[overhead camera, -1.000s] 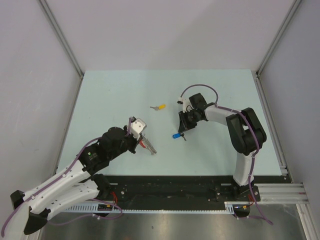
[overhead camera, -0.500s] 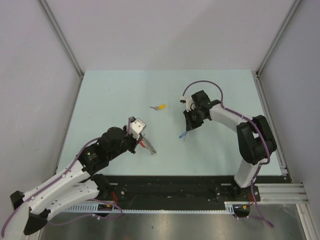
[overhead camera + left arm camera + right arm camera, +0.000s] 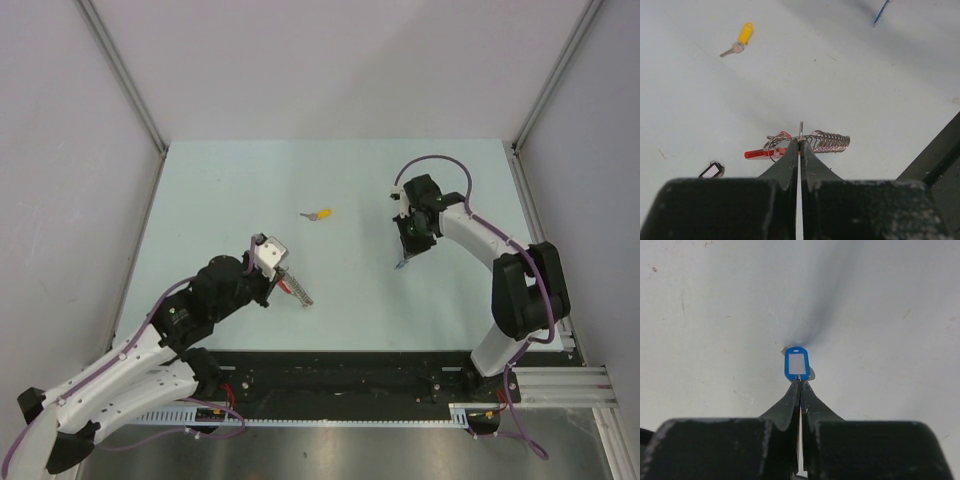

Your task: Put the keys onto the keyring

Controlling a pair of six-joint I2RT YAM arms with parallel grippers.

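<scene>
My left gripper [image 3: 800,143] is shut on a thin wire ring of the keyring [image 3: 827,142], a silvery coiled chain with a red plastic tag [image 3: 764,152], held well above the table. From above, the keyring [image 3: 298,291] pokes out ahead of the left gripper [image 3: 285,281]. Pinched by its lower edge in my shut right gripper [image 3: 800,384] is a blue key [image 3: 797,363], clear of the table. In the top view the right gripper [image 3: 406,257] hangs at centre right with that blue key [image 3: 401,263]. A yellow key [image 3: 321,214] lies alone, also the yellow key [image 3: 741,38] in the left wrist view.
A small black loop-shaped tag [image 3: 711,170] lies on the table just left of the keyring. The black rail [image 3: 340,372] runs along the table's near edge. Grey walls and metal posts [image 3: 125,80] close in the table on three sides.
The right gripper has shut on the blue key, lifted it off the table and carried it to the right. The left arm, with the keyring, has hardly shifted.
</scene>
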